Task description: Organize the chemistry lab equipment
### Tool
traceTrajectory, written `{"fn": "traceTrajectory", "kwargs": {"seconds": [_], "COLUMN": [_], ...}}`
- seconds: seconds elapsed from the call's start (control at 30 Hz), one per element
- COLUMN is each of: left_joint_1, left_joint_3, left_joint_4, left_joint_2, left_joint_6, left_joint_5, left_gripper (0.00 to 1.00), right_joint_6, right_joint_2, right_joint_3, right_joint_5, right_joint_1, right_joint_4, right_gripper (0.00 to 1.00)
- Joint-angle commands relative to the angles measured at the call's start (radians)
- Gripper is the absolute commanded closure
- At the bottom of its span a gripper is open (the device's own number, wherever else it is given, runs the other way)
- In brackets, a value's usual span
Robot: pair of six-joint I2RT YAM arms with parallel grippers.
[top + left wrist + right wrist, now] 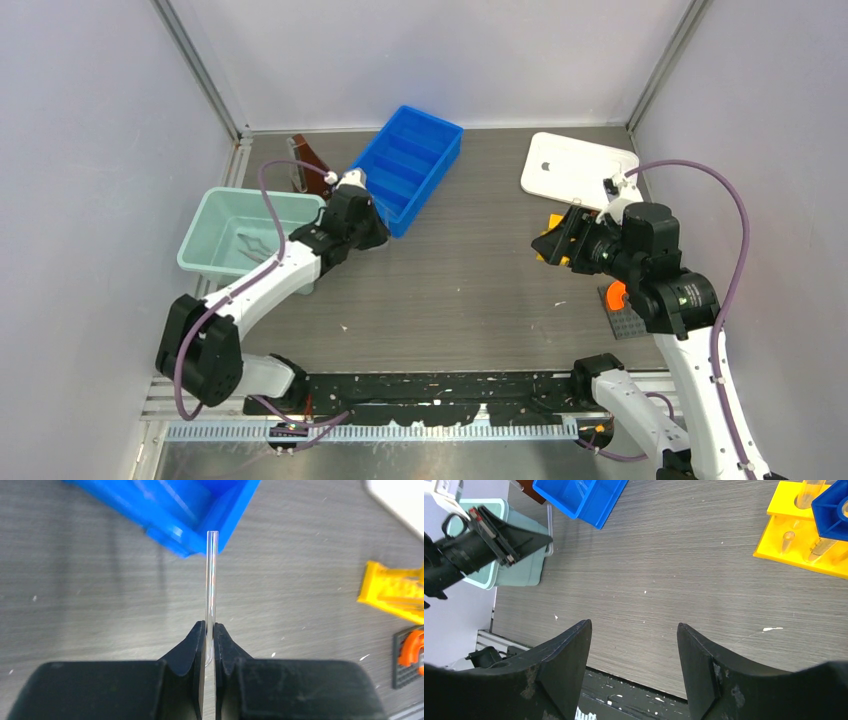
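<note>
Grey wood-grain worktop (pixel 470 290) carries the set. Your left hand (pixel 210 626) is pinched narrow on a thin clear glass tube (pixel 212 575). In the left wrist view the tube's long axis runs straight out to 12 o'clock, its tip lining up with the near corner of the blue bin (pixel 200 510). The yellow rack (pixel 395 592) lies at 3 o'clock, nearer the right hand (pixel 633 625), which is spread wide and empty. Treat the bin as the likelier target.
</note>
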Motion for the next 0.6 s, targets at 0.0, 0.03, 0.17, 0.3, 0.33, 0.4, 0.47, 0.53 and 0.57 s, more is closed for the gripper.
{"fn": "traceTrajectory", "kwargs": {"seconds": [0.0,0.03,0.17,0.3,0.33,0.4,0.47,0.53,0.57], "left_joint_1": [-0.001,0.000,0.009,0.028,0.034,0.048,0.067,0.087,0.097], "left_joint_3": [0.170,0.202,0.315,0.355,0.358,0.368,0.383,0.392,0.397], "left_joint_4": [0.092,0.100,0.171,0.335,0.380,0.461,0.535,0.635,0.683], "left_joint_2": [0.076,0.102,0.208,0.286,0.304,0.348,0.394,0.445,0.473], "left_joint_6": [-0.031,-0.031,-0.044,-0.098,-0.114,-0.137,-0.157,-0.178,-0.191], "left_joint_5": [-0.019,-0.020,-0.039,-0.048,-0.049,-0.044,-0.042,-0.046,-0.045], "left_gripper": [0.94,0.94,0.94,0.95,0.96,0.96,0.95,0.95,0.95], "right_joint_6": [0.005,0.009,0.062,0.133,0.141,0.157,0.161,0.166,0.171], "right_joint_2": [0.016,0.017,-0.004,-0.058,-0.064,-0.063,-0.054,-0.046,-0.042], "right_joint_3": [0.053,0.053,0.033,-0.028,-0.045,-0.056,-0.064,-0.078,-0.083], "right_joint_5": [-0.038,-0.041,-0.058,-0.061,-0.055,-0.049,-0.042,-0.034,-0.031], "right_joint_1": [0.005,0.005,0.005,0.005,0.005,0.005,0.005,0.005,0.005], "right_joint_4": [0.000,0.002,0.048,0.140,0.156,0.156,0.149,0.146,0.146], "right_gripper": [0.30,0.30,0.28,0.27,0.26,0.26,0.25,0.25,0.24]}}
